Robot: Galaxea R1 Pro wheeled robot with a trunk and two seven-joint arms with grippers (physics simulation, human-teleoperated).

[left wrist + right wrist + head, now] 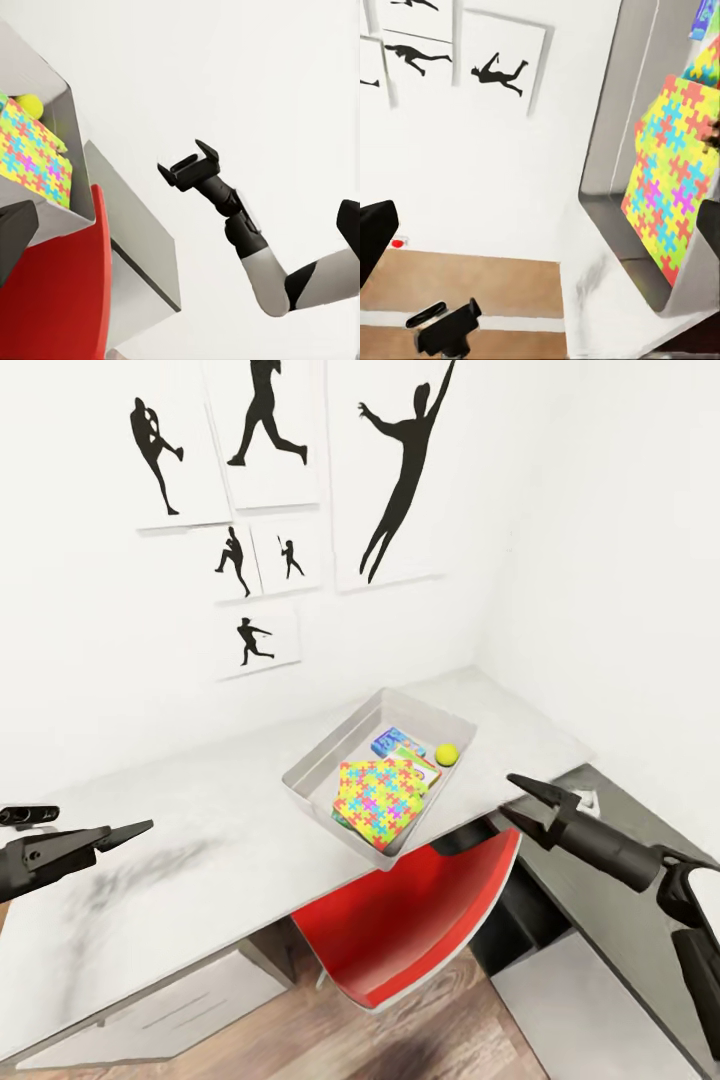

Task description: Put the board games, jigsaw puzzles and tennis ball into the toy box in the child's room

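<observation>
Box (318, 762) on desk (180, 860), w/ puzzle (378, 800) leaning on top, game (392, 740) and ball (446, 754) beside it inside. Red chair (420, 920) under desk edge. Left gripper (128, 832): fingers wide apart, holding nothing, over desk's left. Right gripper (522, 800): jaws apart, empty, just right of box. Posters (270, 490) on wall.

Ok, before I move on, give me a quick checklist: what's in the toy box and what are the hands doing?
1. Grey plastic toy box sits on the white table: ok.
2. Multicoloured jigsaw puzzle box inside it: ok.
3. Yellow tennis ball inside it: ok.
4. All three board games inside: cannot tell; one blue box shows.
5. Left hand empty: ok.
6. Right hand open, empty: ok.
</observation>
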